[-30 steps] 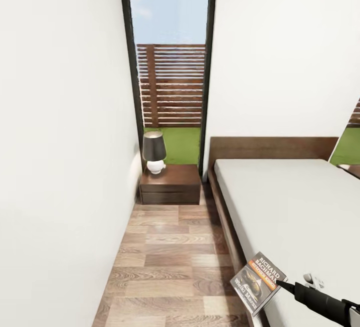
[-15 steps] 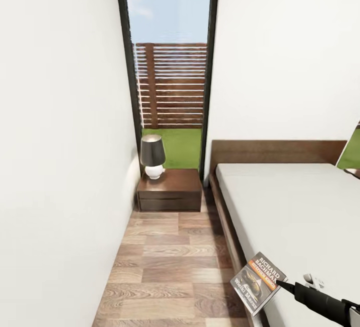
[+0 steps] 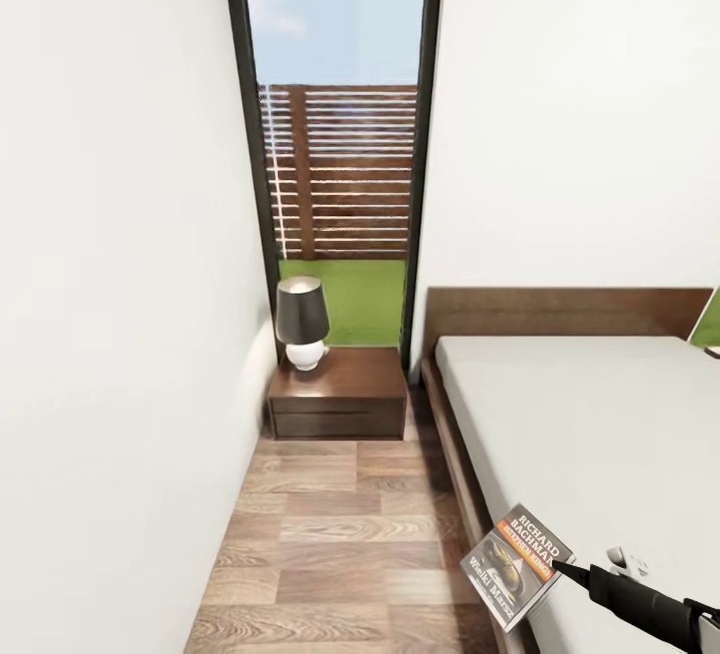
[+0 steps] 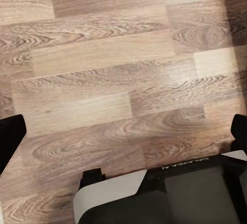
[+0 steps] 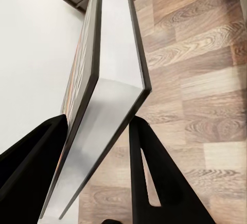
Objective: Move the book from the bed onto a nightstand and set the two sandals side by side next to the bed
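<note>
One book (image 3: 517, 566), one nightstand (image 3: 339, 392) and one lamp (image 3: 301, 322) are in sight. The book is a thick hardcover with a dark picture cover, an orange band and white lettering. It is held tilted in the air above the near left edge of the bed (image 3: 590, 414), gripped between the fingers of the right gripper (image 5: 98, 147). The left gripper's (image 4: 123, 147) fingers stand wide apart over the floor (image 4: 113, 64). Since the earlier picture the camera has moved; nightstand and headboard sit lower in view.
</note>
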